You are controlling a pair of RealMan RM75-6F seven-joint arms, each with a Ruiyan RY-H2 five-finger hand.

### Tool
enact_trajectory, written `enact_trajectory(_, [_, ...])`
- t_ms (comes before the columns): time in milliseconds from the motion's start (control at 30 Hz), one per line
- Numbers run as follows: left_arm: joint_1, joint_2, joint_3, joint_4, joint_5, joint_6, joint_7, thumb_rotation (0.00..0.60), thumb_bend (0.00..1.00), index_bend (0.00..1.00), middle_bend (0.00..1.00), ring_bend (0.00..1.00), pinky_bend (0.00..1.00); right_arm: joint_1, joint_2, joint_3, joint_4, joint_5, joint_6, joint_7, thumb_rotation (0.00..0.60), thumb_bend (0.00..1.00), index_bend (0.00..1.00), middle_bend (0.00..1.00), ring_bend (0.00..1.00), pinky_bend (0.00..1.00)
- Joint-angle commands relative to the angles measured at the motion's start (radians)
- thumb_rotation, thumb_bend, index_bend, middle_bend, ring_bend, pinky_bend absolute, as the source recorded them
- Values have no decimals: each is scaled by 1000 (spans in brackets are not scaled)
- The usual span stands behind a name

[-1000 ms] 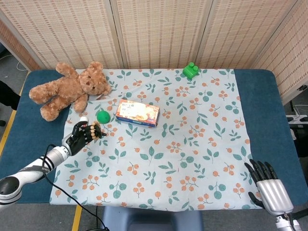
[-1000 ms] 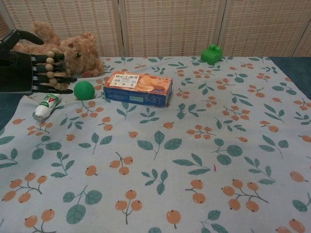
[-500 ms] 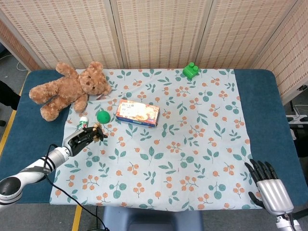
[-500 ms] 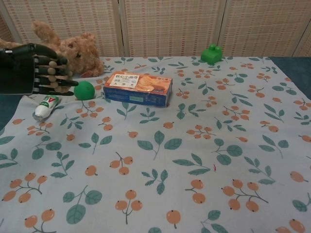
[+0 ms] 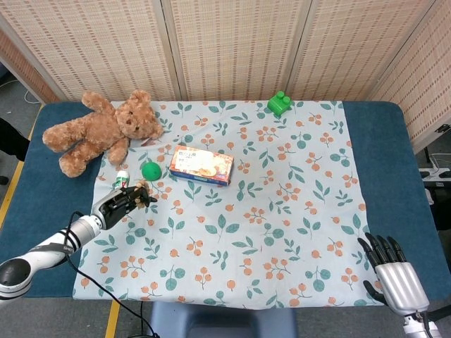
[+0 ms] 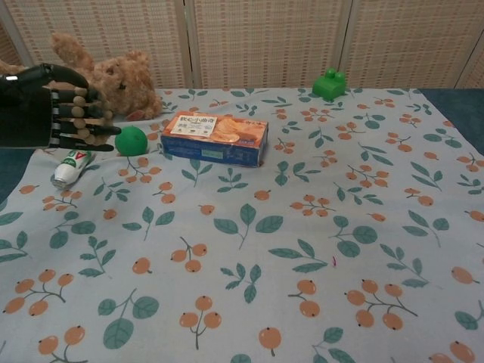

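The surface [image 5: 384, 134] is blue, with a leafy cloth [image 5: 282, 211] laid over most of it. A brown bear [image 5: 99, 130] lies on its back at the far left corner, partly on the cloth. A flat box [image 5: 201, 165] of snacks lies near the middle, just right of the ball. The left hand [image 5: 120, 202] hangs low over the cloth with its fingers held out and a little apart, holding a string of wooden beads. Its fingertips [image 6: 106, 130] sit just beside a green ball [image 6: 130, 141]; I cannot tell if they touch it. A small white tube [image 6: 72, 166] lies under that hand. The right hand [image 5: 394, 278] rests at the near right edge, fingers spread, holding nothing. A green block [image 5: 279, 103] sits at the far side.
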Motion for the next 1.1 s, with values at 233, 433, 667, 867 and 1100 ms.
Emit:
enact_trajectory(233, [0, -3, -4, 6, 12, -13, 12, 161, 515, 581, 599, 292, 41, -1, 2, 1, 0, 1, 2, 2, 600, 238, 0, 0, 0, 0])
enact_trajectory(433, [-9, 1, 9, 6, 23, -9, 18, 315, 602, 595, 604, 292, 40, -2, 4, 1, -1, -2, 6, 7, 600, 238, 0, 0, 0, 0])
enact_trajectory(667, [-11, 7, 21, -2, 21, 16, 7, 471, 748, 606, 611, 301, 43, -3, 5, -2, 0, -10, 10, 7, 600, 238, 0, 0, 0, 0])
enact_trajectory(867, [-6, 20, 29, -11, 13, 16, -13, 543, 965, 615, 620, 306, 44, -7, 4, -4, 0, -18, 18, 7, 600, 238, 0, 0, 0, 0])
enact_trajectory(1100, [-1, 30, 21, -33, 51, 5, 28, 600, 1000, 531, 541, 256, 37, -9, 4, -5, 1, -23, 23, 9, 600, 238, 0, 0, 0, 0])
